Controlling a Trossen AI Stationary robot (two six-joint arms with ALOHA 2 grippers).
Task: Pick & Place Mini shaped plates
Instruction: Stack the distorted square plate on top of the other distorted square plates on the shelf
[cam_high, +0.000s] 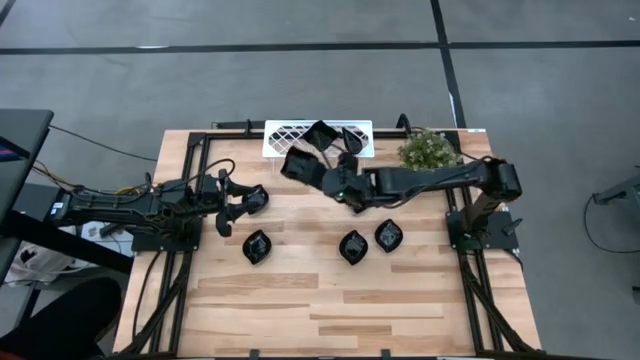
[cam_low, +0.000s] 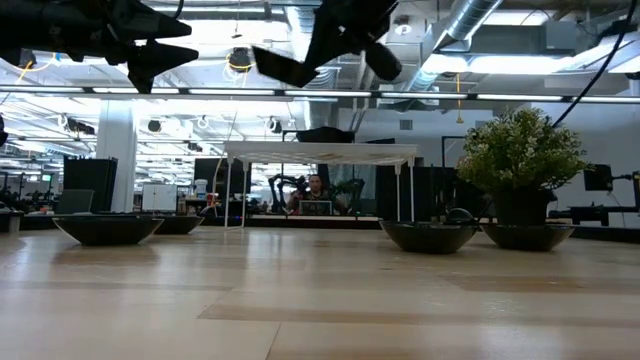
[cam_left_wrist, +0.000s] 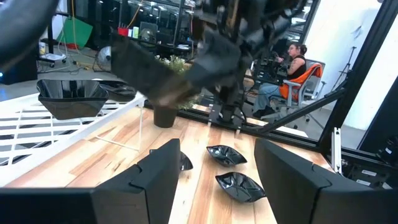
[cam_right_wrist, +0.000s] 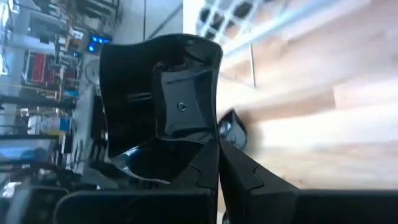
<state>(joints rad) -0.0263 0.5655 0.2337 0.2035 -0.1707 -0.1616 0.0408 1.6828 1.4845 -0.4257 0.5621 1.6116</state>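
Mini shaped plates are being moved off the wooden table and onto the white lattice tray (cam_high: 285, 139), and it looks like the job is maybe partway through, judging by how things are lying. Three plates are still lying in a loose row mid-table: one on the left (cam_high: 257, 246), then two close together (cam_high: 352, 246) (cam_high: 388, 235). A couple more are already placed on the tray, a square one (cam_high: 322, 134) and a slimmer one (cam_high: 352, 138), and those on the table are left to shift. The potted plant (cam_high: 428, 150) is sitting at the far edge just beside the tray, near the right arm's reach path, so that corner is a bit tight. Plenty of bare wood is left open toward the near edge. A wavy-edged square plate (cam_right_wrist: 165, 99) is being pinched by the right gripper (cam_high: 332, 180) and held up in the air just in front of the tray. The left gripper (cam_high: 240, 205) is being held with its fingers spread and nothing in them, hovering above the left plate's side of the table.
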